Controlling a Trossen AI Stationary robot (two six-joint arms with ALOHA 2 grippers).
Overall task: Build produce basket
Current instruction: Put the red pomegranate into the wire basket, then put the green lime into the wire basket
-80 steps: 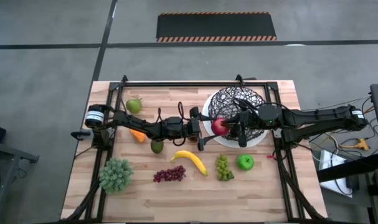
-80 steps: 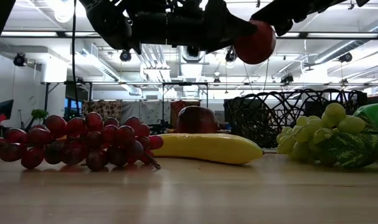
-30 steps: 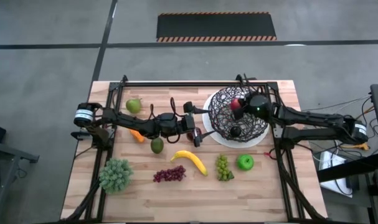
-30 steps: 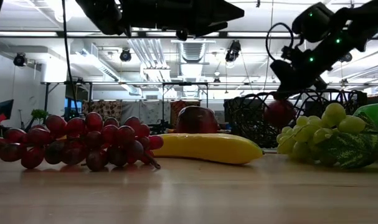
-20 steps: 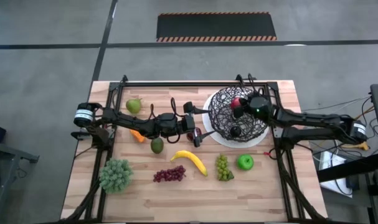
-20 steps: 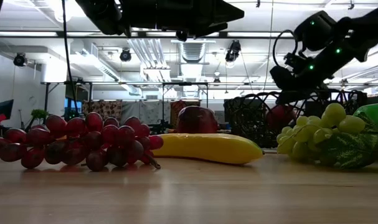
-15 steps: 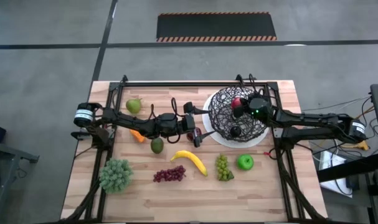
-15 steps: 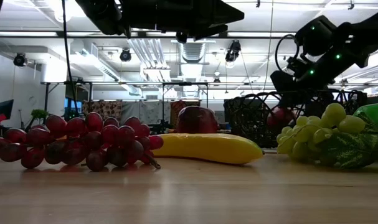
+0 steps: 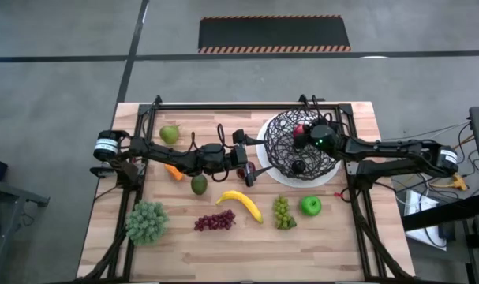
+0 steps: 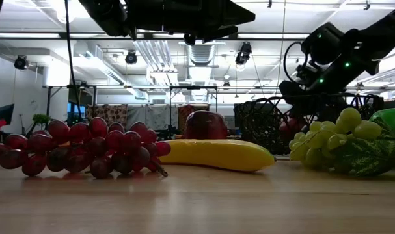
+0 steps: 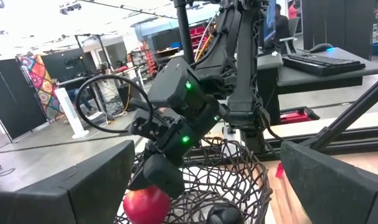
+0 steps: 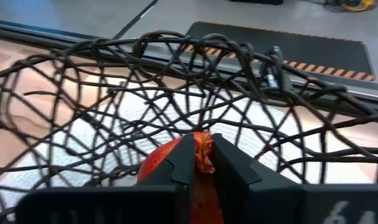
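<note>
We find no brand, label or legible writing on anything here. Our right arm reaches in from the side, wrist bent down over the basket [image 9: 298,148], and our right pincer [image 9: 305,136] sits inside the wire mesh. In the right wrist view its fingers [image 12: 179,163] stand only a narrow gap apart, with the red apple [image 12: 176,168] directly beneath and between the tips; we cannot tell whether they grip it or merely touch it. The left wrist view shows that apple [image 11: 146,205] hanging at the tip of the right pincer, low within the basket. A dark round fruit [image 9: 299,166] lies in the basket just beside the right pincer.

Our left arm stretches across the surface [image 9: 223,252] toward the basket, its left pincer [image 9: 253,162] spread wide and empty, just short of the rim. Near it lie the banana [image 9: 241,204], avocado [image 9: 198,184] and carrot [image 9: 174,171]; farther off are the purple grapes [image 9: 214,222], green grapes [image 9: 282,211], green apple [image 9: 310,206], pear [image 9: 169,133] and leafy bunch [image 9: 147,222].
</note>
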